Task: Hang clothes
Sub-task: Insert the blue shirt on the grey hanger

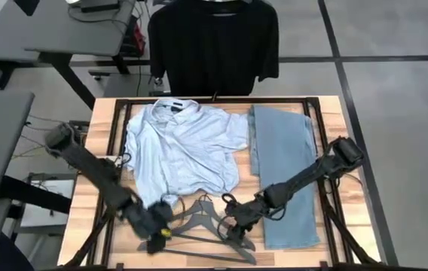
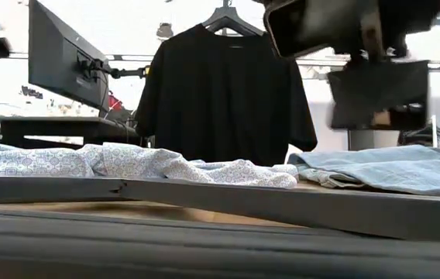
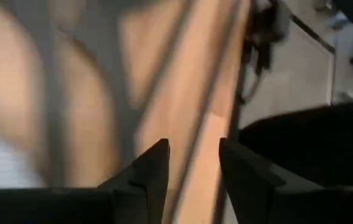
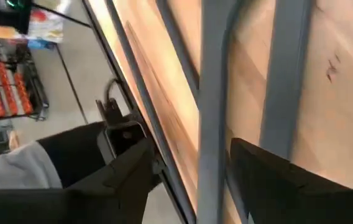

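Note:
A black t-shirt (image 1: pixel 214 45) hangs on a hanger beyond the table's far edge, also in the low view as the t-shirt (image 2: pixel 220 93). A pale collared shirt (image 1: pixel 180 147) lies spread on the table's left half, and folded jeans (image 1: pixel 285 173) lie on the right. Grey hangers (image 1: pixel 203 222) lie near the front edge. My left gripper (image 1: pixel 156 228) stands open over the left end of them. My right gripper (image 1: pixel 233 218) is open at their right side, its fingers on either side of a grey hanger bar (image 4: pixel 212 93). My right gripper (image 4: pixel 192 148) straddles the hanger bar, which lies on the table and runs along between the fingers. Whether a finger (image 4: pixel 257 168) touches the bar, I cannot tell.
A black metal frame (image 1: pixel 116 135) runs around the tabletop. Desks (image 1: pixel 63 30) and a monitor (image 2: pixel 57 54) stand beyond the table's left and far side. Bare wood (image 1: pixel 86 203) shows at the near left corner.

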`<state>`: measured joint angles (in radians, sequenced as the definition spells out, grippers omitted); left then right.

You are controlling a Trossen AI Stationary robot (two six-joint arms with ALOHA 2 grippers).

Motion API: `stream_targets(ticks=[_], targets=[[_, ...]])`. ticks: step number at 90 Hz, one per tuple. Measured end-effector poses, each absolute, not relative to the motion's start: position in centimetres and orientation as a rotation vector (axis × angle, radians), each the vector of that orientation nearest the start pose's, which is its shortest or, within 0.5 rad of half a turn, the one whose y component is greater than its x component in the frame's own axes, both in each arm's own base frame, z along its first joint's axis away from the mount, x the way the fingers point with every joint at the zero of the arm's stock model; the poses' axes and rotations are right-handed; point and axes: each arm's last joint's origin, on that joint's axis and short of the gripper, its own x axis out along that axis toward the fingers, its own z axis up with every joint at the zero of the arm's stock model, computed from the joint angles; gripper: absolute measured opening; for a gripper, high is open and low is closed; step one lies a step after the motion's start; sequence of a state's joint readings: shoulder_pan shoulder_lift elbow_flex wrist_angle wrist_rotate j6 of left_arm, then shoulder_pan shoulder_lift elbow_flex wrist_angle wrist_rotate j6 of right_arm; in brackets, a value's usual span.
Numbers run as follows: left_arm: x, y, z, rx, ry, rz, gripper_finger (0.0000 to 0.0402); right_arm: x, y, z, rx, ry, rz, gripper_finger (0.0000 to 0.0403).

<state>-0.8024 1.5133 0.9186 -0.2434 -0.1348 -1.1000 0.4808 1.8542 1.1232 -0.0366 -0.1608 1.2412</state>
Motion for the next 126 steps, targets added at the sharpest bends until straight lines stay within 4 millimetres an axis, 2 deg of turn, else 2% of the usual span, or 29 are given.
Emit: stream_targets(ticks=[21,34,47,65,80,88,96,102,108,120,126], targets=[[22.9,-25.3,19.0,-0.572,1.04,-0.131,0.0123,34.2,18.0,16.9,1.029,1.021,0.022,0.0196],[23.1,-26.5,17.1,-0.459,1.068,-0.144,0.0123,34.7,18.0,16.0,1.073,1.016,-0.002,0.0196],[23.6,-26.4,16.0,-0.401,1.08,-0.128,0.0123,35.4,18.0,15.2,1.097,0.991,0.008,0.0196],[24.1,-25.8,15.8,-0.377,1.06,-0.093,0.0123,35.9,17.5,13.5,1.091,1.019,-0.033,0.0197],[24.1,-25.8,15.9,-0.378,1.061,-0.093,0.0123,36.4,17.8,12.4,1.129,0.998,-0.007,0.0204],[23.9,-25.6,16.5,-0.355,1.084,-0.074,0.0123,36.6,17.9,12.0,1.142,0.998,-0.012,0.0205],[23.5,-25.8,18.8,-0.314,1.117,-0.064,0.0123,36.6,18.0,11.9,1.151,1.009,-0.012,0.0205],[22.7,-26.4,20.5,-0.266,1.129,-0.092,0.0123,36.5,17.9,11.8,1.15,1.013,-0.015,0.0204],[21.8,-27.6,21.5,-0.235,1.122,-0.151,0.0123,36.5,17.9,11.8,1.147,1.013,-0.013,0.0203],[20.3,-30.1,21.8,-0.235,1.049,-0.255,0.0123,36.5,17.9,11.8,1.144,1.014,-0.012,0.0203],[19.7,-30.5,21.0,-0.193,1.052,-0.233,0.0123,36.6,17.9,11.8,1.143,1.015,-0.011,0.0203]])
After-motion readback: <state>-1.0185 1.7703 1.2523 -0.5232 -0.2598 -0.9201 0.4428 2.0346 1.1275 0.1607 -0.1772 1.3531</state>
